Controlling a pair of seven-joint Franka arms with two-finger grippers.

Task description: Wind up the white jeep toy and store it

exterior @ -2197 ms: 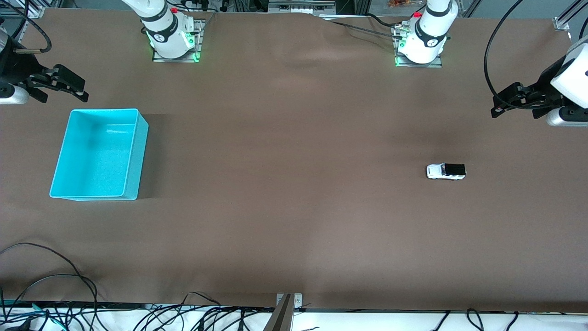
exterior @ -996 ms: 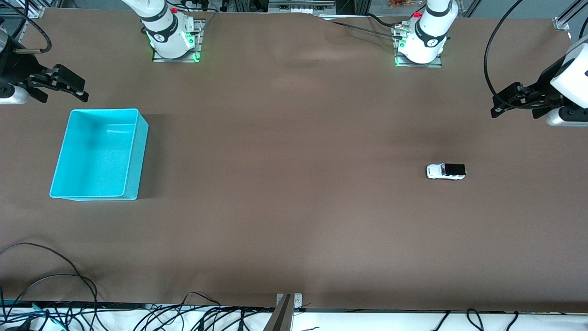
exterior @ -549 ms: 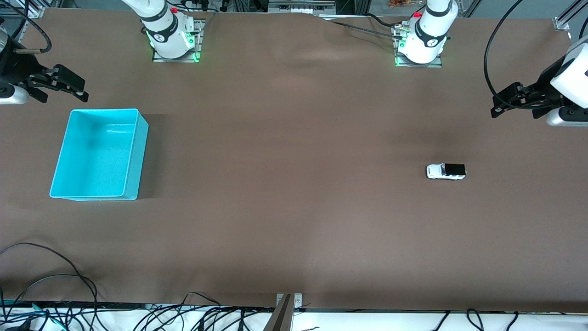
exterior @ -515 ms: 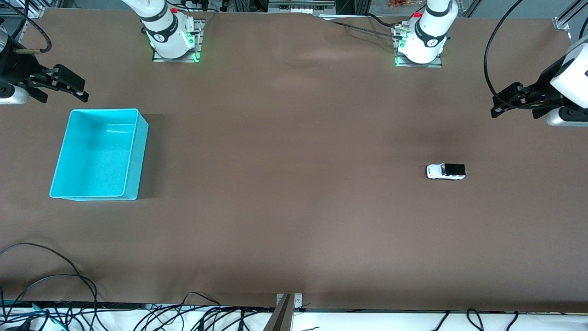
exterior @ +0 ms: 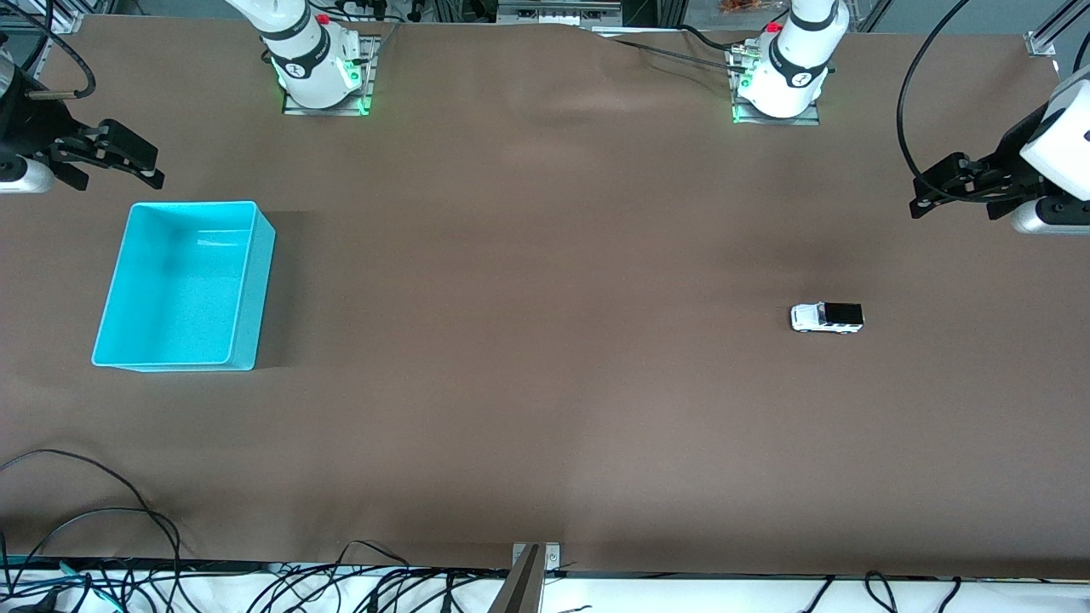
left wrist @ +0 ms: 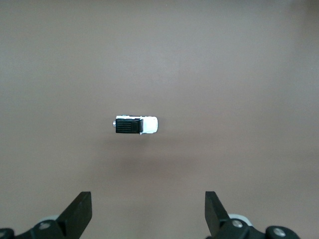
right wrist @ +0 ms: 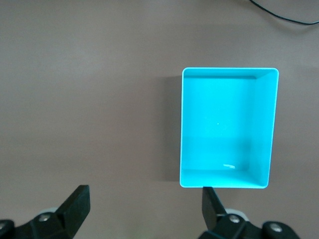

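Note:
The white jeep toy [exterior: 827, 317] with its black rear roof stands on the brown table toward the left arm's end; it also shows in the left wrist view [left wrist: 136, 125]. My left gripper [exterior: 918, 197] hangs open and empty, high over the table's edge at that end; its jaws stand wide apart in its wrist view [left wrist: 148, 214]. The turquoise bin [exterior: 115, 289] sits empty toward the right arm's end and shows in the right wrist view [right wrist: 184, 129]. My right gripper [exterior: 152, 167] [right wrist: 144, 211] is open and empty, up in the air beside the bin.
Both arm bases [exterior: 317, 72] [exterior: 783, 81] stand along the table's edge farthest from the front camera. Loose black cables [exterior: 102, 545] lie along the edge nearest the front camera. A metal bracket [exterior: 530, 579] sticks up at the middle of that edge.

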